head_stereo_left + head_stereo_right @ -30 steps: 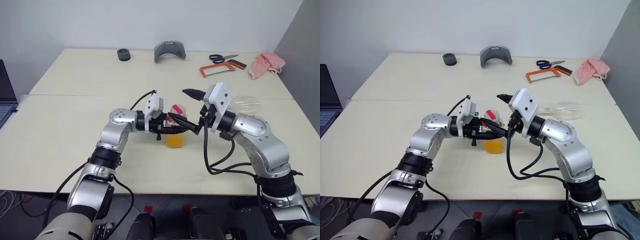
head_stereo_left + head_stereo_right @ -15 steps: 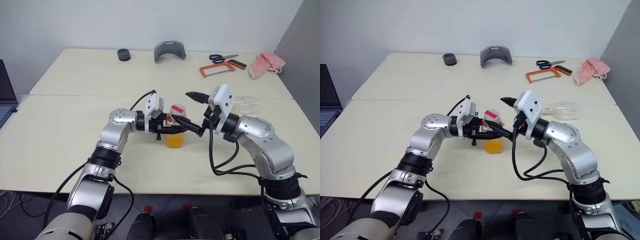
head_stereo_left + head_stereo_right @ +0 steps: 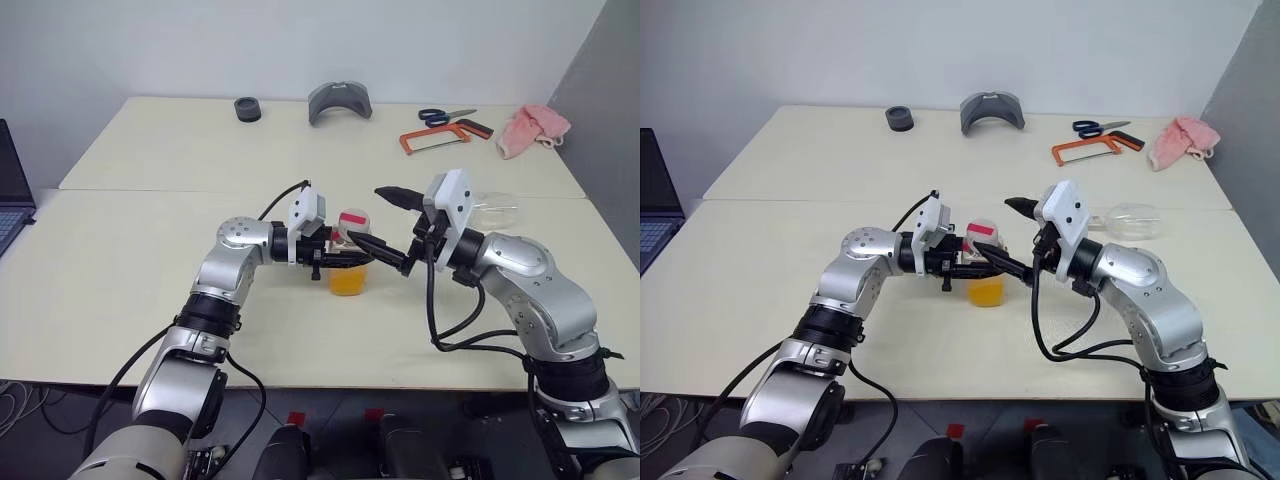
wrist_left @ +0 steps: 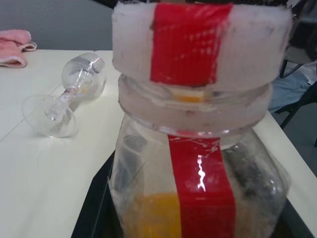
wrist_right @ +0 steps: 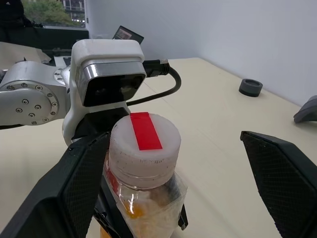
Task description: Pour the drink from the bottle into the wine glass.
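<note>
One small clear plastic bottle [image 3: 349, 262] with orange-yellow drink [image 3: 348, 281] and a red-striped cap is seen at frame centre, clamped by the left hand [image 3: 337, 258]. The right hand [image 3: 388, 224] is spread wide around its cap. One clear wine glass [image 3: 494, 209], toppled, lies right of centre on the tabletop [image 3: 150, 160]. Scissors [image 3: 443, 116], one orange hacksaw [image 3: 445, 136] and a pink cloth [image 3: 530, 129] are seen upper right.

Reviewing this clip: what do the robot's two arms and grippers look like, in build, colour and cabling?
Both arms are silver-grey metal with rounded joint housings and black bands between segments. Each wrist carries a white, boxy camera module with a dark lens window. The left gripper and right gripper each have two black, tapered fingers with a finely textured inner face. Loose black cables loop from each wrist along the forearm.
</note>
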`<state>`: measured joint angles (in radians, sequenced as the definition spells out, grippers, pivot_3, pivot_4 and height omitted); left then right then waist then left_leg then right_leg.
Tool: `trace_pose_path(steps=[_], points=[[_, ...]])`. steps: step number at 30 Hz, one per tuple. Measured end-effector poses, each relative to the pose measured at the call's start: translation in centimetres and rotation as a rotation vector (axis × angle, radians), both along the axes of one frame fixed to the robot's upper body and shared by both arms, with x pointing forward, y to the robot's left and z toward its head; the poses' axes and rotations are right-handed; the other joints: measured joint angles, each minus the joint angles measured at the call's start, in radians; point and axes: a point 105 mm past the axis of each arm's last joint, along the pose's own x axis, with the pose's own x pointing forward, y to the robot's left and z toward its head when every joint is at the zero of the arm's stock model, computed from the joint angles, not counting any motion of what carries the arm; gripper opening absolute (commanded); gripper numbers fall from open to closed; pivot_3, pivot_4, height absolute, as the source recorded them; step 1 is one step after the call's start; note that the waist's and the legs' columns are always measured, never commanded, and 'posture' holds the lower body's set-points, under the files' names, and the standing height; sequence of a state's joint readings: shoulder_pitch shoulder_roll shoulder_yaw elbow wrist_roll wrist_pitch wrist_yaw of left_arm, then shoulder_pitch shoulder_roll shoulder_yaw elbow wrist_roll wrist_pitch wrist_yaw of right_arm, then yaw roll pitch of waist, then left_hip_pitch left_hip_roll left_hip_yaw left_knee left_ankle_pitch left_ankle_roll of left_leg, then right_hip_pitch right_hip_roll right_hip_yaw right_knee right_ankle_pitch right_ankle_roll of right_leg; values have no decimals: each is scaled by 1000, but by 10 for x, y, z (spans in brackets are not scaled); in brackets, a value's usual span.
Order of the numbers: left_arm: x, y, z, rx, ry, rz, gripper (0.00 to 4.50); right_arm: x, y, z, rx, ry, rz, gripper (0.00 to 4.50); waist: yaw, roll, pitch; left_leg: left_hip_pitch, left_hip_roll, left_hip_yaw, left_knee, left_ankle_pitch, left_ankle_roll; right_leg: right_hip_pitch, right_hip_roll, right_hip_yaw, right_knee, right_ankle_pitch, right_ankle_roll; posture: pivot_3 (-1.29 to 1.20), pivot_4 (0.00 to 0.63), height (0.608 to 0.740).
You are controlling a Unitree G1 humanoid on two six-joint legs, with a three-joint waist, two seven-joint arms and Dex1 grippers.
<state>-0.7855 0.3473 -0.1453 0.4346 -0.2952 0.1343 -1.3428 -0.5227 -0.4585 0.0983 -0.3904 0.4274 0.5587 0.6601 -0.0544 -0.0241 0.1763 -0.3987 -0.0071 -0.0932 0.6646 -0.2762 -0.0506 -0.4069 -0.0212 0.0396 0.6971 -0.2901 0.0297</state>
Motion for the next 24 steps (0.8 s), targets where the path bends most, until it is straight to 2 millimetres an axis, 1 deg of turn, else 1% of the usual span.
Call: trace_pose_path(steps=[18, 24], points=[[0, 0, 0, 0, -7, -1, 1650, -2, -2, 1, 11, 8, 16, 4500, 0, 0, 0, 0, 0, 0, 0, 0, 0, 0, 0, 0, 0, 0, 0, 0, 150, 740], [0, 0, 0, 0, -7, 1, 1650, -7, 0, 4, 22, 7, 42, 4500, 0, 0, 0, 0, 0, 0, 0, 0, 0, 0, 0, 0, 0, 0, 0, 0, 150, 740]])
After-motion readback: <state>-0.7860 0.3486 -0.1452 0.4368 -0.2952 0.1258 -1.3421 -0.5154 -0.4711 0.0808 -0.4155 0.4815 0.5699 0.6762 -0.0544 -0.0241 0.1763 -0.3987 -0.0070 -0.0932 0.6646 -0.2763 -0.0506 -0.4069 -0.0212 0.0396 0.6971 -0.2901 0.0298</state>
